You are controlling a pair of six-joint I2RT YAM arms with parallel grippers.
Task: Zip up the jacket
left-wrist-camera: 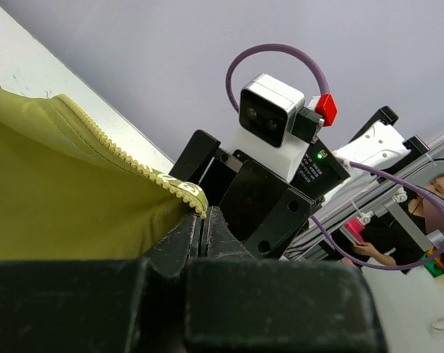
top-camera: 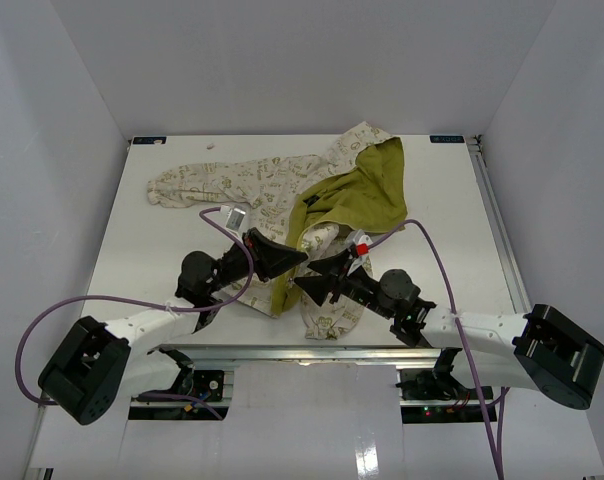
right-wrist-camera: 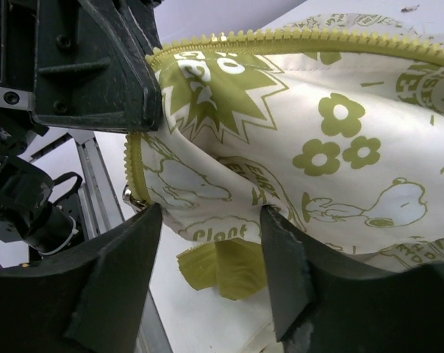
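The jacket [top-camera: 282, 190] lies unzipped, olive lining showing, lower corner lifted.

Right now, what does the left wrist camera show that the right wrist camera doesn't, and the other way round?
Only the left wrist: the right arm's camera and a person in the background. Only the right wrist: the cream printed outside and the open right hand. Both: the plain green lining of the jacket and the zipper teeth, with the left hand shut on their end.
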